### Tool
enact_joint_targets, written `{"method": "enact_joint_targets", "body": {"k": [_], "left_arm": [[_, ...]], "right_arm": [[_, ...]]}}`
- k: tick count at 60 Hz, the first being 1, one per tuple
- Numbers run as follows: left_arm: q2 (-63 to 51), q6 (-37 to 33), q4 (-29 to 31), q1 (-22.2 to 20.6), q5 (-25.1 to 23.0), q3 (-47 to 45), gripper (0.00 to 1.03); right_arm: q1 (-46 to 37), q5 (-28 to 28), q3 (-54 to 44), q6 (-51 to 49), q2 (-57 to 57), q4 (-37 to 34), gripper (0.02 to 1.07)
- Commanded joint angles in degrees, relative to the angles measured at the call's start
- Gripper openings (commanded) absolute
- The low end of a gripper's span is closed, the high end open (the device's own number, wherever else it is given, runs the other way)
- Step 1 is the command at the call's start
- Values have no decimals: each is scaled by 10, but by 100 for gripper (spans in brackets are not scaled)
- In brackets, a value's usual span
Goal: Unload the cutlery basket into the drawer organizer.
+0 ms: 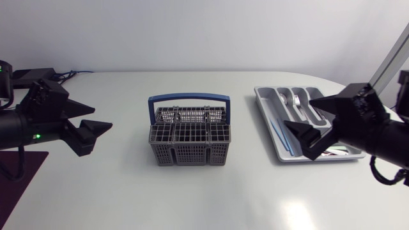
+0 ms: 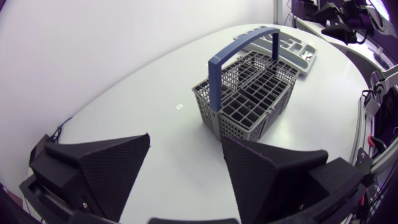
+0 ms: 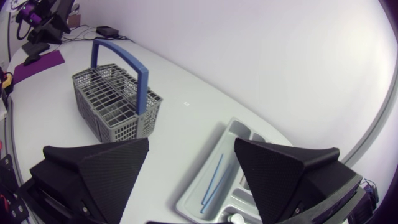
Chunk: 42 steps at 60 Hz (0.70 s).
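Observation:
A grey mesh cutlery basket [image 1: 189,137] with an upright blue handle [image 1: 189,99] stands mid-table; no cutlery shows sticking out of it. The grey drawer organizer [image 1: 266,121] lies to its right and holds silver forks and spoons [image 1: 295,99] and thin blue sticks [image 1: 279,134]. My left gripper [image 1: 102,118] hangs open, left of the basket and apart from it. Over the organizer's near half my right gripper [image 1: 298,114] stands open and holds nothing. The left wrist view has the basket [image 2: 249,99] ahead of the open left gripper [image 2: 186,168]. Under the open right gripper [image 3: 193,174] lie the organizer [image 3: 231,132] and blue sticks [image 3: 213,177].
A dark purple mat [image 1: 22,169] lies at the table's left front edge under my left arm. White tabletop stretches in front of and behind the basket. In the right wrist view the basket [image 3: 115,102] stands well beyond the organizer.

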State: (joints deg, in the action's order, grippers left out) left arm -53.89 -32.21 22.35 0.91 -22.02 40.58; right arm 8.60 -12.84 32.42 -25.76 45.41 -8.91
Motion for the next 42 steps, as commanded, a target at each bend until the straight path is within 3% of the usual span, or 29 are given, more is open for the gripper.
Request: {"method": "enact_joint_targets", "body": {"k": [1,10,22,26,42], "left_arm": [[20,21,-6,14,-4,-26,98],[41,60,-22,41,-4,-43,98],[95,119,-107,76,-4,-83,98],[130,145,-147,89,-3,-103,98],[232,156,-184,91,10,-154,98]], "right_arm": [[-44,-13,-23,-4,-40,-14,102],[-98,-15,-37,1,-74,-28,102],[-147,-18,-65,4,-88,-17,102],[-160,-16,-77,4,-95,1,102],[-196,13,-126,28,-160,79,102]]}}
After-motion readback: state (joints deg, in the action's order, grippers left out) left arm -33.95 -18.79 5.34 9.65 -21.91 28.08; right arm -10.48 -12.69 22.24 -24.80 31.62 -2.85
